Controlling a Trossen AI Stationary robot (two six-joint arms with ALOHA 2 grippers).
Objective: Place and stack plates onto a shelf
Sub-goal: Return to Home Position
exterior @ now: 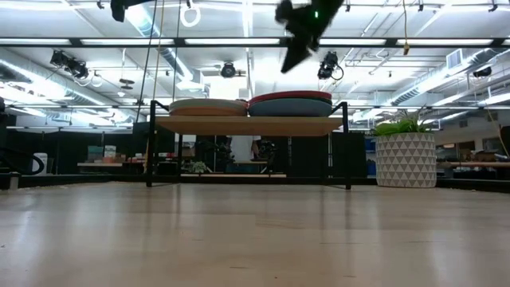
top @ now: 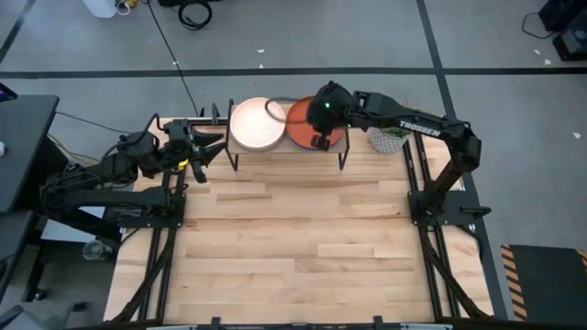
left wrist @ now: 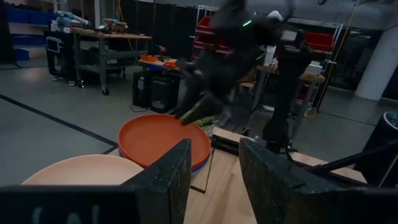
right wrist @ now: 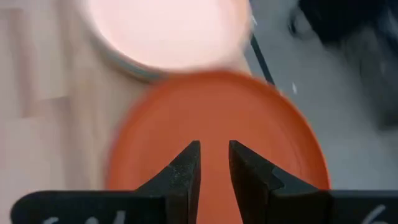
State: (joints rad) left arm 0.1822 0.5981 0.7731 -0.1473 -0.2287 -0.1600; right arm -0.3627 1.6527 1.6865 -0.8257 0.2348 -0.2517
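The shelf [exterior: 251, 125] stands at the table's far edge on thin black legs. It carries two stacks of plates. The left stack has a cream-tan plate [top: 256, 125] on top. The right stack is topped by the orange plate [top: 301, 122], with a blue-grey plate [exterior: 291, 106] under it in the low view. My right gripper [top: 320, 142] hovers above the orange plate [right wrist: 211, 118], clear of it in the low view [exterior: 288, 62], fingers slightly open. My left gripper [top: 206, 151] waits open beside the shelf's left end, pointing toward the plates [left wrist: 161, 140].
A white patterned pot with a green plant [exterior: 405, 158] stands just right of the shelf, near my right arm [top: 413, 126]. The slatted wooden table [top: 293, 247] stretches out bare in front of the shelf. The room behind holds racks and benches.
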